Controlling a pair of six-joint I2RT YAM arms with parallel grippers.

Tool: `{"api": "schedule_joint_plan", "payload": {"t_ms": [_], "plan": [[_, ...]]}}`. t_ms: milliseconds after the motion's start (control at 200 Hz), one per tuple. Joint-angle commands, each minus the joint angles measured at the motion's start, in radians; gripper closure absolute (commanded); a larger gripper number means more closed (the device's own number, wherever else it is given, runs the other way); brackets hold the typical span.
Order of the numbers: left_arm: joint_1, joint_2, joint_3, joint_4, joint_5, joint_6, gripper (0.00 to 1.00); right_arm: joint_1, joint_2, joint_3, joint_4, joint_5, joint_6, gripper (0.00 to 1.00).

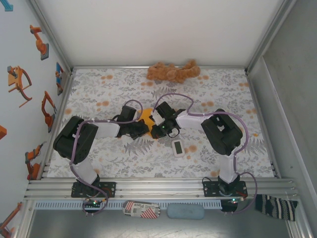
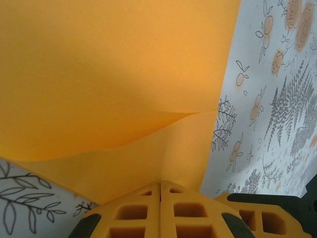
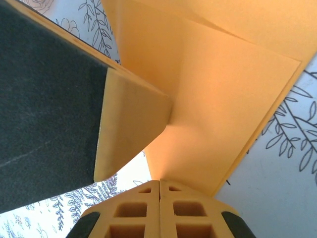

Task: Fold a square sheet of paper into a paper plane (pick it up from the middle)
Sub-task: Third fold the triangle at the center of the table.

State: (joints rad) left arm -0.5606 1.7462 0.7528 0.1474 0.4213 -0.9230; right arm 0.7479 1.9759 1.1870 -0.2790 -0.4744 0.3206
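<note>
Floral-print table [image 1: 99, 148], with the square sheet of paper [image 1: 146, 114] at its middle, between the two grippers.
Orange and bent, the sheet curls one layer over another. The left gripper [image 2: 159, 187] has its jaws pressed together on the sheet's lower edge. The right gripper [image 3: 159, 184] is likewise clamped on a corner, with the other arm's black-and-yellow finger [image 3: 129, 124] just beside it. A small white device [image 1: 179, 148] lies near the right arm. A brown plush toy [image 1: 173, 72] rests at the far edge, well apart.
</note>
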Motion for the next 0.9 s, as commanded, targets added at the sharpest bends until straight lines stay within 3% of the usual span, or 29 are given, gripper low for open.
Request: {"api": "schedule_joint_plan", "payload": {"t_ms": [0,546,896], "plan": [[0.038,0.025,-0.019,-0.044,-0.048,0.047,0.98,0.002,0.056,-0.014,-0.121,0.058,0.016,1.0],[0.217,0.047,0.12,-0.314,-0.086,0.203,0.98,0.002,0.065,-0.004,-0.172,0.083,0.018,1.0],[0.242,0.048,0.231,-0.413,-0.096,0.252,0.97,0.002,0.04,0.006,-0.135,0.056,0.046,1.0]]}}
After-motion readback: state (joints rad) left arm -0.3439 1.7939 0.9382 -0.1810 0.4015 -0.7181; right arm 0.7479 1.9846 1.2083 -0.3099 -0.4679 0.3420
